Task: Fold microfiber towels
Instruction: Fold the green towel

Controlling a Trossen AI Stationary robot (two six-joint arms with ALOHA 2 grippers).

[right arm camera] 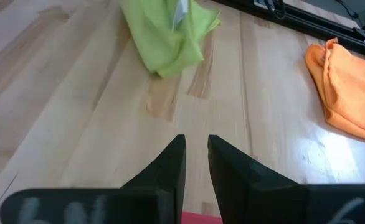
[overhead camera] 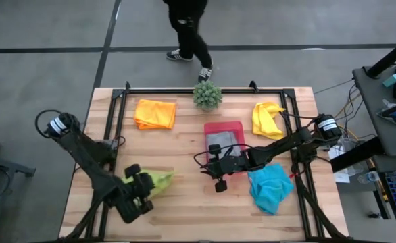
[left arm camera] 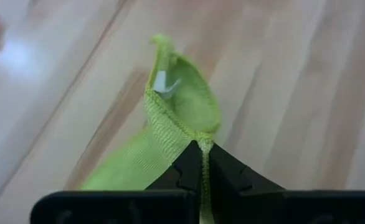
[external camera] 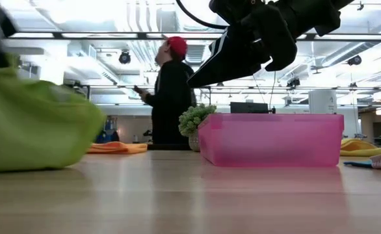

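Note:
My left gripper [left arm camera: 202, 149] is shut on the lime green towel [overhead camera: 160, 179] near the table's front left. The towel is bunched and fills the left of the low view [external camera: 34, 123]. Above the near edge of the pink tray [overhead camera: 233, 127] hovers my right gripper [right arm camera: 196, 155], its fingers a narrow gap apart with nothing between them. A grey towel [overhead camera: 218, 139] lies in that tray. An orange towel [overhead camera: 155, 113] lies at the far left, a yellow one [overhead camera: 267, 120] at the far right and a turquoise one [overhead camera: 271, 187] at the near right. My left gripper pinches the green towel's stitched hem [left arm camera: 181, 132] between its two fingers, close to the end with the white label [left arm camera: 165, 81]. The fingers slant down at it from above. The towel is bunched below the hold, with its lower part [external camera: 41, 162] on the table.
A small green potted plant [overhead camera: 207, 94] stands at the far edge, behind the tray. A person [overhead camera: 188, 34] walks on the floor beyond the table. Bare wood [right arm camera: 76, 106] stretches between the green towel and the tray.

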